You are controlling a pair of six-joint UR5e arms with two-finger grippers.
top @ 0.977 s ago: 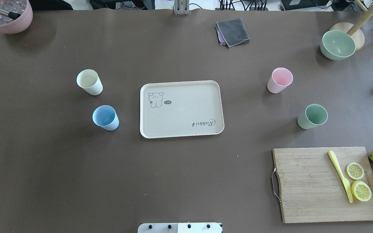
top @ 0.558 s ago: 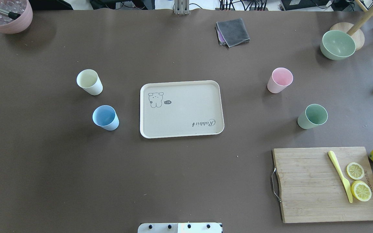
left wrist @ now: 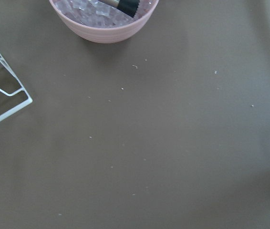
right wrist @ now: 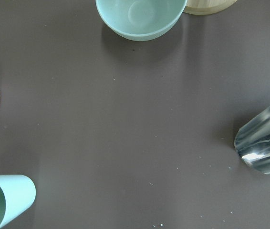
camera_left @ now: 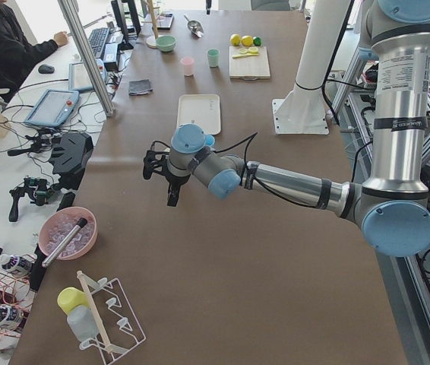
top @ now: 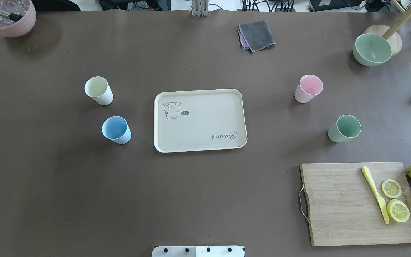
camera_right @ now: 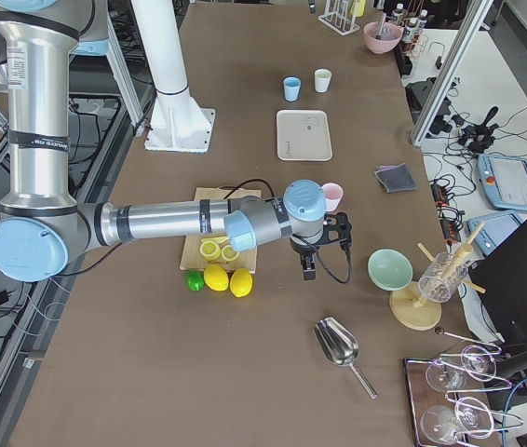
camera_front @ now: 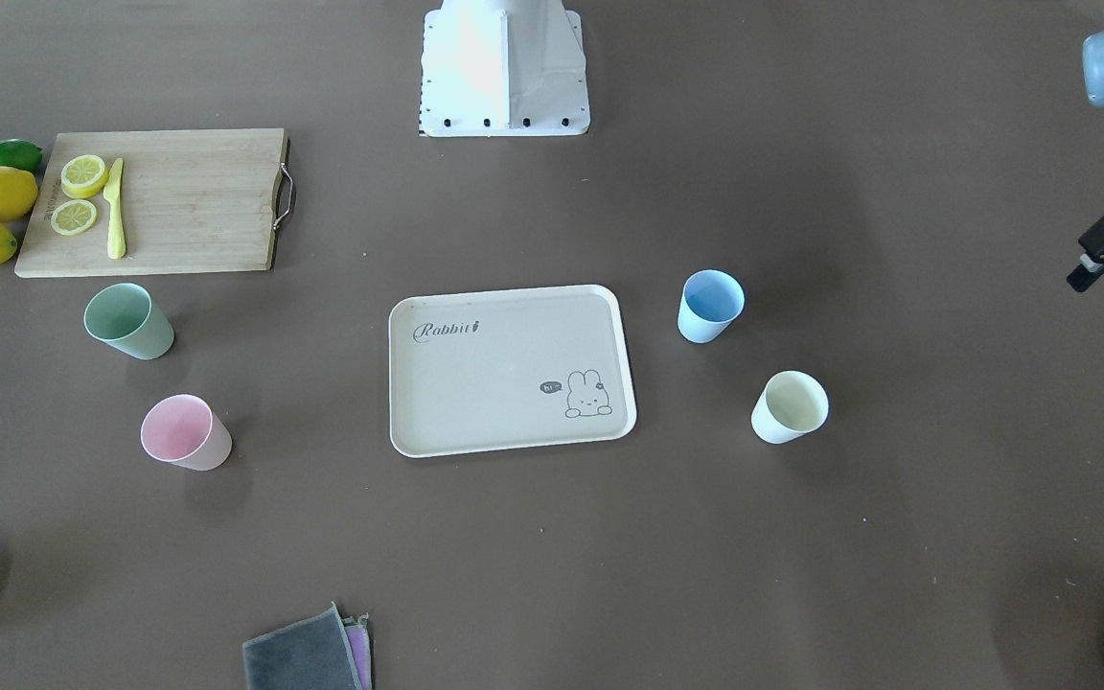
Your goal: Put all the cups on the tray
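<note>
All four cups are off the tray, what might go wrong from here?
The blue cup and cream cup stand close together, so a reach for one might knock the other over.
The green cup sits near the cutting board; a low approach could clip the board.
The tray is small, so later cups may bump earlier ones.

Brown-topped table (top: pixel 191 200); white side bench (camera_left: pixel 2 175) with keyboard (camera_left: pixel 97 38); aluminium post (camera_left: pixel 86 53).
</note>
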